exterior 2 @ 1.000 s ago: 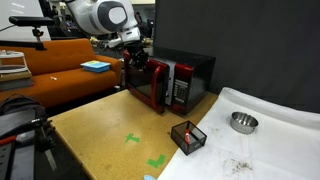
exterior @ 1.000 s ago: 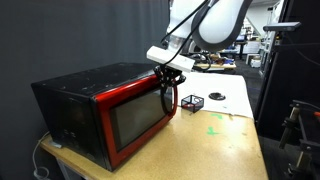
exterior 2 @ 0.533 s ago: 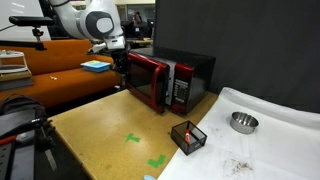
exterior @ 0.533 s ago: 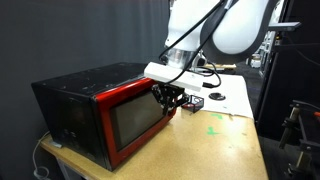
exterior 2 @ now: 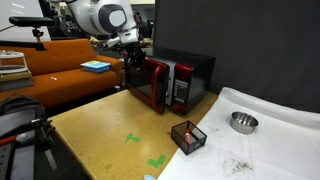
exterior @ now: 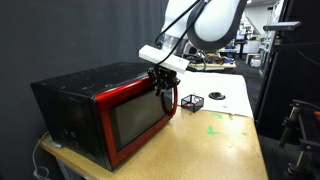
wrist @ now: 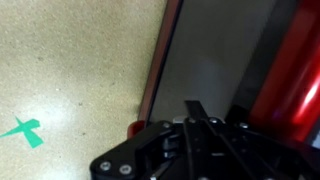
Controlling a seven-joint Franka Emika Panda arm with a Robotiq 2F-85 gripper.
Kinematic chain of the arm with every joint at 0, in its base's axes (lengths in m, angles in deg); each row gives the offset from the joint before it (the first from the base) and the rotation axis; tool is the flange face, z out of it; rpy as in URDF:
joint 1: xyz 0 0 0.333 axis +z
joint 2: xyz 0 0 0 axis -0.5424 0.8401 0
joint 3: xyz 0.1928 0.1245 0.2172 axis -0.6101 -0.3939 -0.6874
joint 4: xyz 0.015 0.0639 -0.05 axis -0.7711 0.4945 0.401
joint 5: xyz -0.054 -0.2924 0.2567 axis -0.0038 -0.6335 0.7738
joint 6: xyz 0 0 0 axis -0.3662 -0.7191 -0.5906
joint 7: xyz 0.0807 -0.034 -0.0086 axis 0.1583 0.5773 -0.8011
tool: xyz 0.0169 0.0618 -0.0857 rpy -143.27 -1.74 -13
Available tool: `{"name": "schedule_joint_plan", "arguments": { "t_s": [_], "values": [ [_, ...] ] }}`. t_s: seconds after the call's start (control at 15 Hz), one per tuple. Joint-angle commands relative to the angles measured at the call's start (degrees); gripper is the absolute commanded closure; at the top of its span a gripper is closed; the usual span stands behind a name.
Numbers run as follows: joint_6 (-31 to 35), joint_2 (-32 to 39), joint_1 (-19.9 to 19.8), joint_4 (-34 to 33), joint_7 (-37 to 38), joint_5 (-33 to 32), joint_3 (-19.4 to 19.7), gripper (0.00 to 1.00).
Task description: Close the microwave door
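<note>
The microwave (exterior: 80, 85) with matte black casing stands on the tan table; it also shows in an exterior view (exterior 2: 195, 65). The red microwave door (exterior: 135, 115) with its dark window stands slightly ajar and also shows in an exterior view (exterior 2: 150, 85). My gripper (exterior: 163, 88) points down at the door's upper free corner, against its red frame, and also shows in an exterior view (exterior 2: 135, 68). In the wrist view the gripper (wrist: 195, 108) shows one narrow dark tip, shut and empty, close in front of the door's glass (wrist: 215, 50).
A small black wire cube (exterior: 192, 102) stands on the table beyond the door; it shows too in an exterior view (exterior 2: 187, 136). A metal bowl (exterior 2: 242, 122) lies on a white sheet (exterior 2: 270, 140). Green tape marks (exterior 2: 130, 138) are on the table. An orange sofa (exterior 2: 70, 70) stands behind.
Half a second ago the gripper was lower and further out from the door. It is now back up at the door's upper free corner, as one second ago. The door stands about as before.
</note>
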Motion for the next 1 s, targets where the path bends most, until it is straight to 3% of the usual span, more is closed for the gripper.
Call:
{"name": "schedule_joint_plan", "arguments": {
  "t_s": [0.0,0.27,0.93],
  "values": [
    [4.82,0.17,0.74,0.34,4.92,-1.27,3.71,1.0],
    [12.17,2.06,1.02,-1.21,8.02,1.88,6.17,1.0],
    [11.35,5.71,-0.62,-6.29,7.76,3.39,4.12,1.0]
  ]
}}
